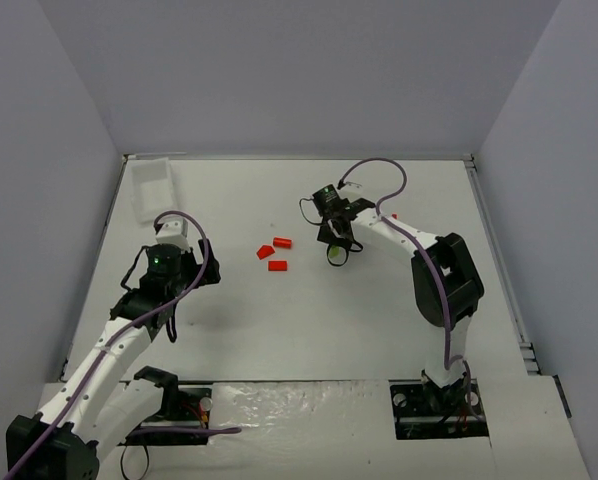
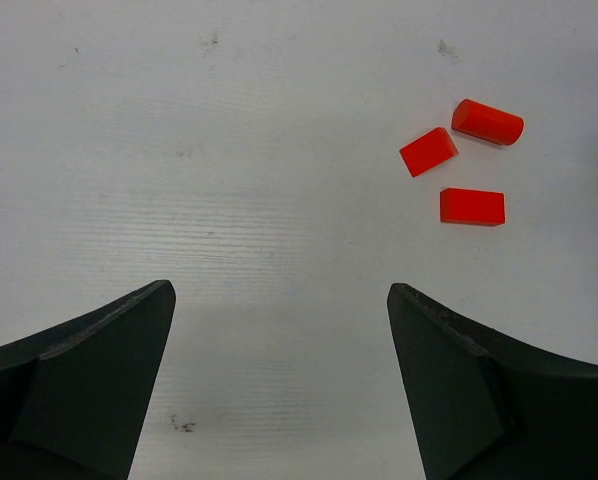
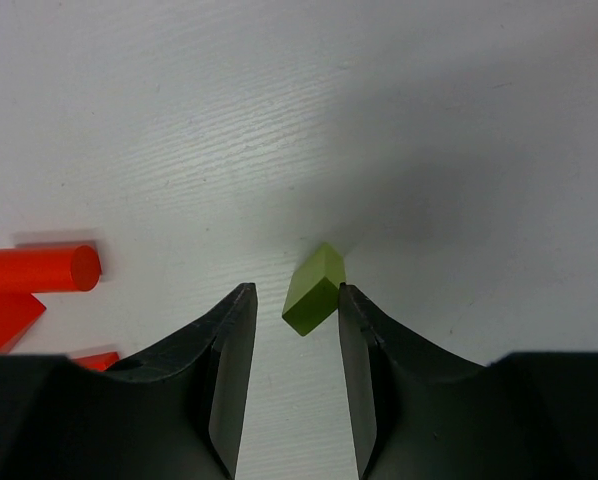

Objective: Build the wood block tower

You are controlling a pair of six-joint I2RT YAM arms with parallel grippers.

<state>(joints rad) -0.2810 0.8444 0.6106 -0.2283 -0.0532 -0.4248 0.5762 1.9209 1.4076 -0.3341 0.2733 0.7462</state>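
Three red-orange blocks lie loose on the table: a cylinder (image 1: 282,242), a wedge (image 1: 265,252) and a flat brick (image 1: 277,266). In the left wrist view the cylinder (image 2: 487,121), wedge (image 2: 428,151) and brick (image 2: 472,206) lie at the upper right. My left gripper (image 2: 279,300) is wide open and empty, left of them. My right gripper (image 3: 294,288) is low over a yellow-green block (image 3: 314,288), its fingers on either side. The block touches the right finger, with a gap to the left finger. No tan piece shows.
A clear white plastic tray (image 1: 151,185) stands at the far left back corner. Grey walls close in the table on three sides. The red cylinder (image 3: 39,268) and wedge (image 3: 7,318) lie left of the right gripper.
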